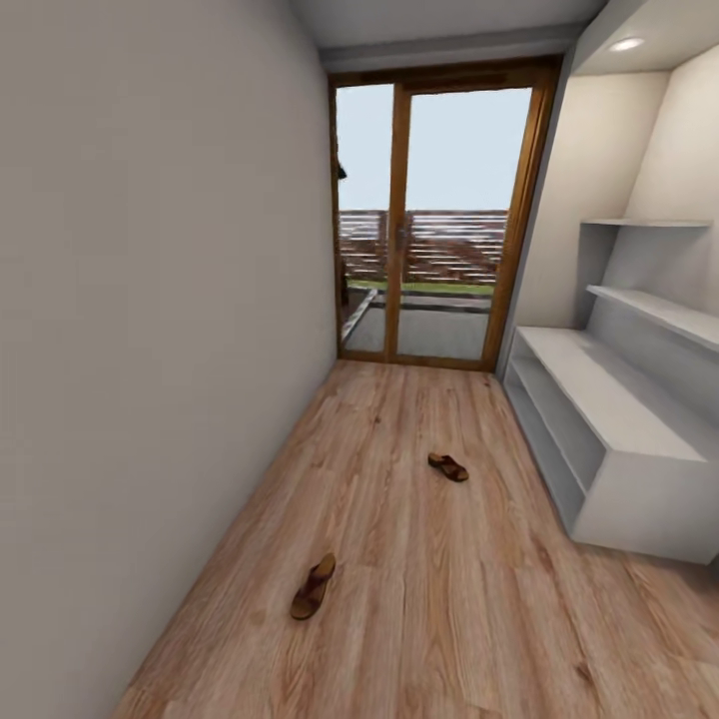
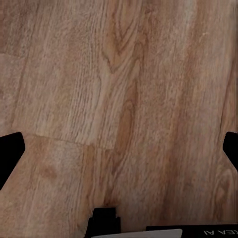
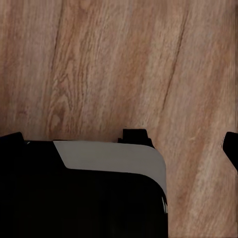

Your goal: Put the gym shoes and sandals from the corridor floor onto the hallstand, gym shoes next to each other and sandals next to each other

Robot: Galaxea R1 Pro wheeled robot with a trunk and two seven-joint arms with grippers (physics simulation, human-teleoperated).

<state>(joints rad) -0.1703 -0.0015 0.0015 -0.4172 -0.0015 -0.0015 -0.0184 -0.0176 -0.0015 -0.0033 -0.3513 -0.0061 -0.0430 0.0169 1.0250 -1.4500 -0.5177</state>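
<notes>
Corridor seen from the head camera: wood-plank corridor floor (image 1: pixel 419 559) runs to a wood-framed glass door (image 1: pixel 439 220) at the far end. Plain wall (image 1: pixel 150 350) bounds the left edge for the full length.

Hallstand (image 1: pixel 609 399) stands against the right wall, its near end just past mid-corridor, far end close to the door. Thick top bare; two open lower tiers face the floor. Two floating shelves (image 1: pixel 659 310) above it.

Two sandals on the floor, well apart. Far sandal (image 1: pixel 448 466) lies near the hallstand's front edge, out in mid-floor. Near sandal (image 1: pixel 314 586) lies farther from the hallstand, toward the left wall, toe-to-heel roughly along the planks. Wide open floor between each sandal and the hallstand front, and between the two sandals.

Left wrist view: left gripper (image 2: pixel 119 153) over bare planks, dark fingertips (image 2: pixel 10 153) at opposite frame edges, spread wide, nothing between.

Right wrist view: right gripper (image 3: pixel 124 148) likewise spread, one fingertip (image 3: pixel 231 148) at the edge; dark robot body with a grey panel (image 3: pixel 114 158) along its upper edge.
</notes>
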